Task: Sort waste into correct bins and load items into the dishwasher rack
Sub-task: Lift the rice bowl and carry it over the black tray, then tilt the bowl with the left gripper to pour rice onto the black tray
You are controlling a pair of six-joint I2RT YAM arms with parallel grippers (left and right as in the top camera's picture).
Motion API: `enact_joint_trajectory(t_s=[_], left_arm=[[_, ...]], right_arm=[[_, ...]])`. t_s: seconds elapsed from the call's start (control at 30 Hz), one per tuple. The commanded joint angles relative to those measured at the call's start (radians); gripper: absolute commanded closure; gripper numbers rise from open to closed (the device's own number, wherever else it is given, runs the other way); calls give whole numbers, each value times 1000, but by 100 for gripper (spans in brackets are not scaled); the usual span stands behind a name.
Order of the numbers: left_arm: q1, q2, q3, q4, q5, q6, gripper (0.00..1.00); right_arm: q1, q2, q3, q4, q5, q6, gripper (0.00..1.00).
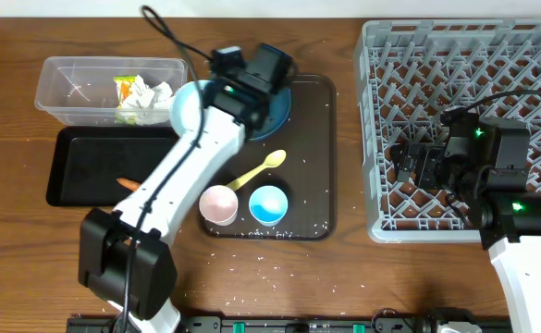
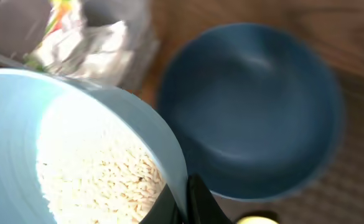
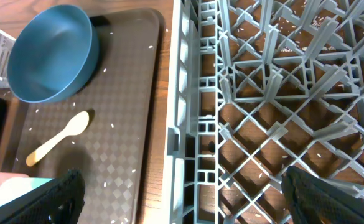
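My left gripper (image 1: 216, 94) is shut on the rim of the pale blue-white bowl (image 1: 187, 109), which is tilted beside the clear tub (image 1: 67, 88). In the left wrist view the fingers (image 2: 185, 200) pinch the bowl's wall (image 2: 20, 106), and white rice (image 2: 94, 177) lies inside. The dark blue dish (image 1: 275, 116) (image 2: 250, 112) sits to the right of it on the brown tray. Tissues and the yellow-green wrapper (image 1: 139, 97) lie in the tub. The sausage (image 1: 129, 184) lies in the black tray (image 1: 85, 157). My right gripper (image 1: 407, 165) (image 3: 191, 199) is open and empty over the left edge of the rack (image 1: 464, 55) (image 3: 275, 93).
The brown serving tray (image 1: 312, 157) (image 3: 126, 93) holds the yellow spoon (image 1: 259, 169) (image 3: 57, 140), the pink cup (image 1: 219, 203) and the blue cup (image 1: 268, 204). Loose rice grains are scattered on the tray, on the table by its front edge (image 1: 252, 242) and in the rack.
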Motion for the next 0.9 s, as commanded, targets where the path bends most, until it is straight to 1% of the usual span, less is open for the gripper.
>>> enact_joint_trajectory(t_s=[0.0,0.17,0.33,0.5,0.73,0.8,0.87], left_arm=[[113,-41,17,-32,123,51,94],[311,-49,17,-90,406,193,94],[502,-49,13,-163,655,334,94],[686,-49,-20,-162,975,470,93],[911,-48,-92,-162,1345,607,94],[970,-48,-120,-161,1437,638,94],[1017,-48,-147,-155,1495,649,94]], right_arm=[[-8,-3,20,-2,10,-15,1],[-8,-3,19,-2,10,-15,1],[-8,-3,18,-3,10,-15,1],[-8,-3,18,-4,10,-15,1],[-8,-3,18,-6,10,-15,1],[-8,-3,18,-6,10,-15,1],[-8,-3,18,-5,10,-15,1]])
